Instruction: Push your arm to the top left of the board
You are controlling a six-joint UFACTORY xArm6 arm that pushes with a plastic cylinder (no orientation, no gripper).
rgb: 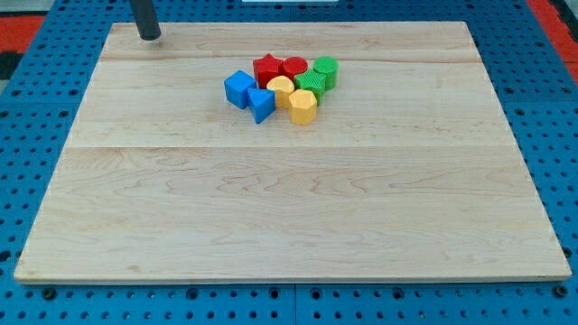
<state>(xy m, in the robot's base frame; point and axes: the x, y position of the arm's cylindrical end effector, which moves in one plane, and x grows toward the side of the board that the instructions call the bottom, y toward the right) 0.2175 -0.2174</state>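
- While my tip [150, 36] rests near the top left corner of the board [289, 208], all blocks lie well apart from it.
- No jaws: a bare rod.
- Clustered near the top edge's middle: blue cube [239, 88], blue block [262, 104], red star [267, 69], red cylinder [294, 68], yellow blocks [302, 106], green blocks [324, 71].
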